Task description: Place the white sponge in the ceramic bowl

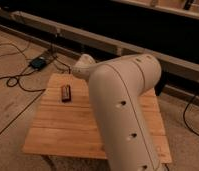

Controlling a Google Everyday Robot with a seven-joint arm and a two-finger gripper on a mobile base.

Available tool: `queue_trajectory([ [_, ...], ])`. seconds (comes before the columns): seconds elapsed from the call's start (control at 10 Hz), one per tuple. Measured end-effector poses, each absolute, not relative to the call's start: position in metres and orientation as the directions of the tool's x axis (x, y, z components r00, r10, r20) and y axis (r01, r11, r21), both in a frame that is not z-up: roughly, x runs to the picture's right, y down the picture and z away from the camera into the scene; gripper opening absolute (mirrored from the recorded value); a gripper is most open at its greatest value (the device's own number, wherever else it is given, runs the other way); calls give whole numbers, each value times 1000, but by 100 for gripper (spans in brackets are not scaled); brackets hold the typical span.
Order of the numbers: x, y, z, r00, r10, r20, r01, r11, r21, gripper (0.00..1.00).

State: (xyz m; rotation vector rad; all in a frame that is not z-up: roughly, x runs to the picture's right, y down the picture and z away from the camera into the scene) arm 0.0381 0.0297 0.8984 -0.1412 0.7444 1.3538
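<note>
The arm (pixel 124 105) hides the tool; a brown block (pixel 66 93) lies left on the table (pixel 58 135).

One wooden tabletop (pixel 68 130) carries one small dark brown block (pixel 66 93). One robot arm (pixel 124 110) crosses it. The gripper is hidden from view.

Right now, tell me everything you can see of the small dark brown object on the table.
The small dark brown rectangular object lies flat on the wooden slatted table, near its far left part, long side pointing roughly away from the camera. It looks dark brown with a reddish tint and a paler patch on top; the material is unclear. Only the table touches it. The robot's white arm passes to its right, apart from it. The gripper is out of sight.
</note>
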Motion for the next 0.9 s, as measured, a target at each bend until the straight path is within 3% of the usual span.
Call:
queue_trajectory([
  [0.2,41,31,899,21,824,-566,-915,243,321,80],
  [0.9,41,31,899,21,823,-568,-916,244,320,80],
])
